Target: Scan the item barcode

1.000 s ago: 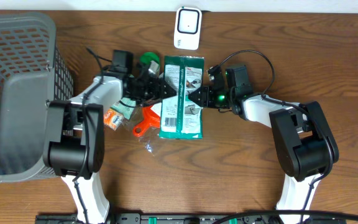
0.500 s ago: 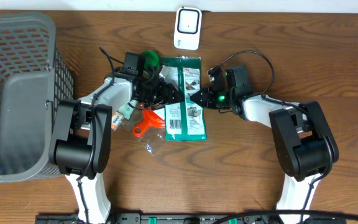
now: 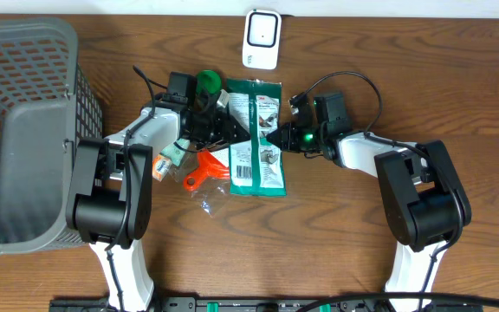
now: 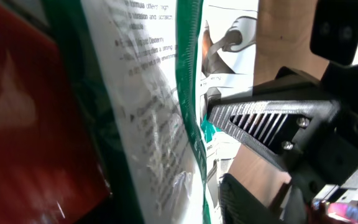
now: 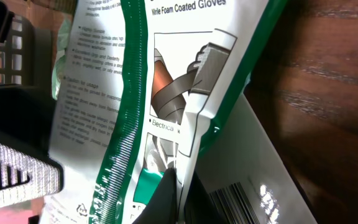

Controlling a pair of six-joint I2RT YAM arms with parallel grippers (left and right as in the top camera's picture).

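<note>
Basket point(image 3: 24, 130): grey plastic lattice at nine o'clock, its grey floor showing inside.
Glove packet point(image 3: 256, 134): there it is, dead centre, glossy green-and-white film, lying flat and long from twelve to six.
Right gripper point(image 3: 271, 137): in from three o'clock, pinched tight on the packet's right edge, film creasing up.
Left gripper point(image 3: 232, 130): at the packet's nine o'clock edge; fingers still part open, closing, film between them.
Barcode point(image 5: 241, 194): black bars on a white panel under the raised edge.
Clutter: orange plastic clip point(image 3: 202, 169) touching the packet's left side, green round thing point(image 3: 208, 82) at eleven.
White device point(image 3: 262, 38): smooth box, twelve o'clock.
Table point(image 3: 336, 251): dark wood grain, open room at six and three.
</note>
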